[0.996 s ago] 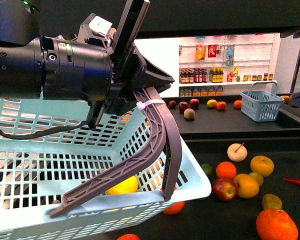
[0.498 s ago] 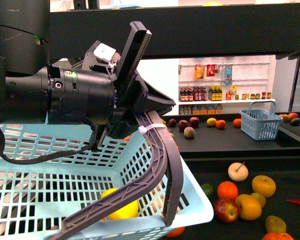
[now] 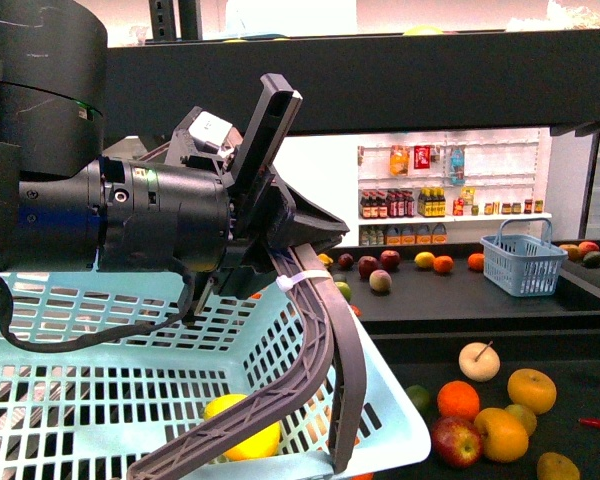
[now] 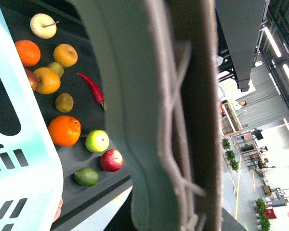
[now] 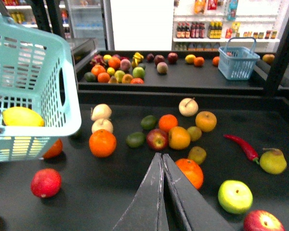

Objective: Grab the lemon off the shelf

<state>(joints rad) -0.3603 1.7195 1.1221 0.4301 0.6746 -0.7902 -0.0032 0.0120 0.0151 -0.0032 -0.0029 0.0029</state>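
Observation:
The lemon is bright yellow and lies inside the light blue basket. It also shows over the basket's rim as the lemon in the right wrist view. My left gripper is shut on the grey basket handle and holds the basket above the shelf's black tray. That handle fills the left wrist view, blurred and wrapped with a zip tie. My right gripper is shut and empty, hovering over the tray just beside an orange.
Loose fruit covers the tray: oranges, apples, a green apple, a red chili and a lumpy yellow fruit. A small blue basket stands on the rear tray. A black upper shelf beam spans overhead.
The front view has shifted upward: the fruit on the tray sits lower in the frame and so does the upper shelf beam. The left gripper keeps its hold on the handle.

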